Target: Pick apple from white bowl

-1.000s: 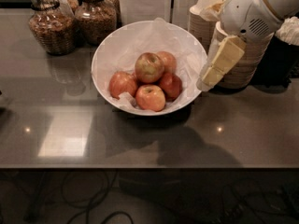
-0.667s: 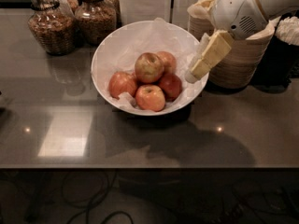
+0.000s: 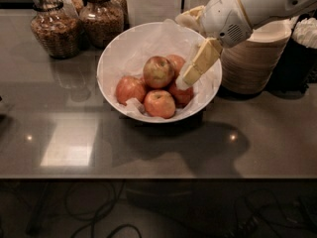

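The white bowl (image 3: 110, 58), lined with crinkled white paper, stands at the middle back of the dark counter. The apple (image 3: 158, 71), the largest, red over olive-yellow, lies on top of the pile. Around it lie a smaller apple with a yellow patch (image 3: 159, 104) and deep red apples (image 3: 130, 89) (image 3: 182, 95). My gripper (image 3: 190, 73) reaches in from the upper right and hangs inside the bowl's right half. Its tip is just right of the apple, over a red one. It holds nothing that I can see.
Two glass jars (image 3: 52, 26) (image 3: 101, 16) of brown food stand at the back left. A stack of tan disposable bowls (image 3: 252, 58) stands right of the white bowl, under my arm. A dark container (image 3: 297, 58) is at the far right. The counter's front edge (image 3: 148, 175) runs below, with cables under it.
My gripper has moved left and down, from outside the bowl's right rim to inside the bowl next to the apple. The apples have not moved.
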`<state>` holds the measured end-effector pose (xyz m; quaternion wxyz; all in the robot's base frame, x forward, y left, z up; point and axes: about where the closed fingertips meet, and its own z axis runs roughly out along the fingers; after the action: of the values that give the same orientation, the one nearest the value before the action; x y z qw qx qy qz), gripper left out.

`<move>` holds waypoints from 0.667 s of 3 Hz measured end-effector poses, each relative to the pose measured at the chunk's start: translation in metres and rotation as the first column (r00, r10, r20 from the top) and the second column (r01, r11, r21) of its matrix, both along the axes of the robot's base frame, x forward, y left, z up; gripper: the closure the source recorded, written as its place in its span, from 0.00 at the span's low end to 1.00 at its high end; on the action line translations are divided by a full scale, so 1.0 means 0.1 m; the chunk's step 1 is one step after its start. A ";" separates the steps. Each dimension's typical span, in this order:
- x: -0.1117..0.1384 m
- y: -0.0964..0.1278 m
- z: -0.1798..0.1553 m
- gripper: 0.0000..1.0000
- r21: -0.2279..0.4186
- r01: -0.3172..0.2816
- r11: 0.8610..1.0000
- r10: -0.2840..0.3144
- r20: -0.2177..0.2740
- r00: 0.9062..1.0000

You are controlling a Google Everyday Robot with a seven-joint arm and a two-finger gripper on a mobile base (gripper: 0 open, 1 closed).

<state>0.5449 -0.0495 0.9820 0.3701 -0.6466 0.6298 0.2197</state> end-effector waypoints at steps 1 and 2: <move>0.06 0.14 -0.14 0.00 -0.033 -0.027 0.999 0.027 -0.001 1.000; 0.15 0.26 -0.34 0.00 -0.071 -0.050 0.996 0.049 -0.018 0.999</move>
<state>0.5597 -0.0230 0.9478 0.3361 -0.6731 0.6240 0.2113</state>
